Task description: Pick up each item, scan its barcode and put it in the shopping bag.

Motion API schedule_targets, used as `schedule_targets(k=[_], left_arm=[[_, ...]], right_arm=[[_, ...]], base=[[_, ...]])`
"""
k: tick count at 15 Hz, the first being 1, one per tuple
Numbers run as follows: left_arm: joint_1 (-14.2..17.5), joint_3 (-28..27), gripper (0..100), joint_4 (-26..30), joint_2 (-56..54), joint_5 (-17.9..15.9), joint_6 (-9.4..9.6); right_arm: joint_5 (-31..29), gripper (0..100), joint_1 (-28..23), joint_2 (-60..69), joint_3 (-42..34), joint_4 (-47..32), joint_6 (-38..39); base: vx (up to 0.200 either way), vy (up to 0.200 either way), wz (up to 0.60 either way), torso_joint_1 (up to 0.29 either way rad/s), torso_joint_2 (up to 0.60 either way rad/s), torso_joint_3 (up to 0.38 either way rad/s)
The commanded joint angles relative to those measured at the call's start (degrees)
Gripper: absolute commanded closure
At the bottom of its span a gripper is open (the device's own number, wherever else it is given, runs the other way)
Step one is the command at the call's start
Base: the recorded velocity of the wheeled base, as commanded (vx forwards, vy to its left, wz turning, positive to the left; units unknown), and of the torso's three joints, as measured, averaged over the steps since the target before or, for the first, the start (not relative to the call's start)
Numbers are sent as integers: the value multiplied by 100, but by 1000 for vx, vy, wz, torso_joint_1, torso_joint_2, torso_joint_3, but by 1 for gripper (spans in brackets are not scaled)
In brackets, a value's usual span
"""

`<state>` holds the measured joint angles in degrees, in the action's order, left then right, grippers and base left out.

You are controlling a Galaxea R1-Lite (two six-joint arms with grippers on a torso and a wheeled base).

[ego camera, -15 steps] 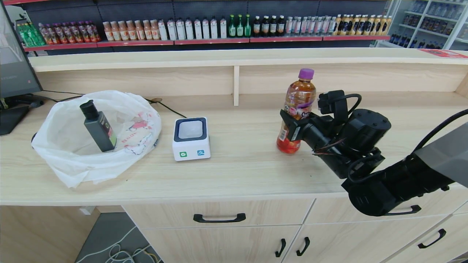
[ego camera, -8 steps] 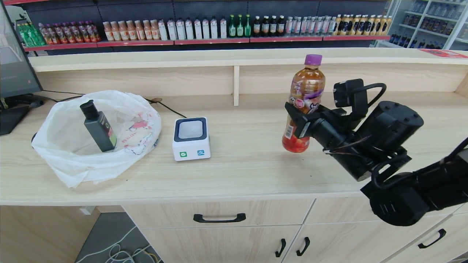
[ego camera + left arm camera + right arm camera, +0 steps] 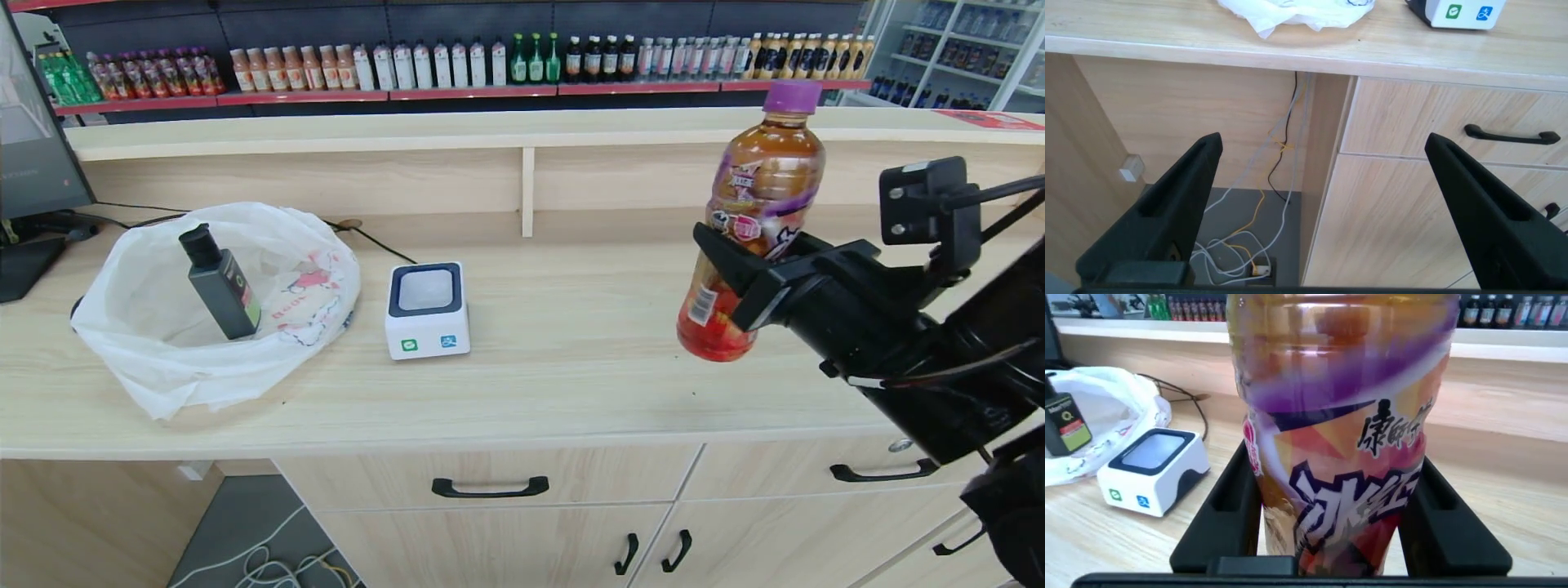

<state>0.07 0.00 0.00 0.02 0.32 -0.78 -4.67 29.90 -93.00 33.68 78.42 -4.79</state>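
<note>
White crinkled plastic shopping bag (image 3: pixel 147 367): well left of right gripper (image 3: pixel 739 276); full clear plastic drink bottle, purple cap (image 3: pixel 767 171): clamped in it at label waist, aloft, near-upright; likely heavy, slick, squashy; white cube barcode scanner (image 3: pixel 427 310): between gripper and bag.

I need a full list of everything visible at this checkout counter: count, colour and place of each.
tea bottle: one, amber with purple cap, held above the counter, right side
shopping bag: one, white, counter's left side
dark bottle: one, blackish, leaning inside the shopping bag
scanner: one, white with dark top, mid-counter
monitor: one, dark, far left
shelf drinks: many, mixed colours, back shelves
drawer handles: several, black, below the counter
right gripper: one, black, jaws shut on the tea bottle
left gripper: one, black, jaws open, just above counter height
</note>
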Motion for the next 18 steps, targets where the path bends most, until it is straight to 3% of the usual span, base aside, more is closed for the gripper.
schedule_targets(k=[1, 2, 6, 14, 18], left_arm=[[1, 0, 0, 0, -2, 3, -1], [1, 0, 0, 0, -2, 3, -1], [1, 0, 0, 0, -2, 3, -1], [1, 0, 0, 0, -2, 3, -1], [1, 0, 0, 0, -2, 3, -1]], right_arm=[[19, 100, 306, 546, -292, -2, 66], [19, 100, 763, 740, -450, -11, 312], [1, 100, 1633, 775, -389, 6, 725], [54, 100, 2257, 414, -406, 129, 1912], [54, 100, 2494, -113, 16, 182, 2360]], base=[[0, 0, 0, 0, 0, 0], [0, 0, 0, 0, 0, 0], [0, 0, 0, 0, 0, 0], [0, 0, 0, 0, 0, 0], [0, 0, 0, 0, 0, 0]])
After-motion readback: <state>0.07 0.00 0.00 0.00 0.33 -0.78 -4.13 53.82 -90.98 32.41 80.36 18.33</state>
